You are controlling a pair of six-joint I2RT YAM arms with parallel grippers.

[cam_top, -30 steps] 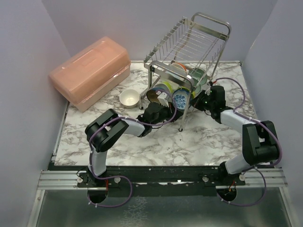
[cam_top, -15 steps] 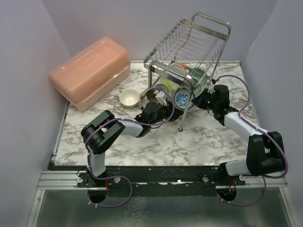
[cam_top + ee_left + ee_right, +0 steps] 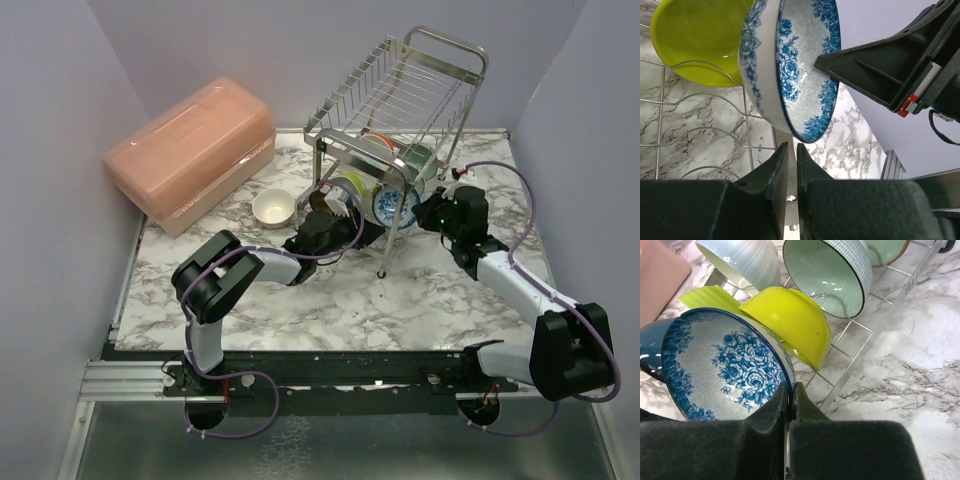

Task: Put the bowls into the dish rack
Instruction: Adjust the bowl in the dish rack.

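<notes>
Blue-and-white bowl [image 3: 735, 370] is held by its rim in the right gripper at the dish rack [image 3: 400, 85] lower tier beside lime bowl [image 3: 790, 320], edges cropped. Right gripper [image 3: 789, 390] closed, holding it; left gripper [image 3: 790, 150] nearly closed, empty, just below.

Off to my left a pink box [image 3: 190, 150] sits at the back corner of the table [image 3: 400, 300], lid shut, set at a slant to the edges. The tabletop is white marble with grey veins, and I see it in both wrist views too. Lilac walls [image 3: 50, 150] close in three sides. A metal rail [image 3: 130, 380] runs along the near edge.
</notes>
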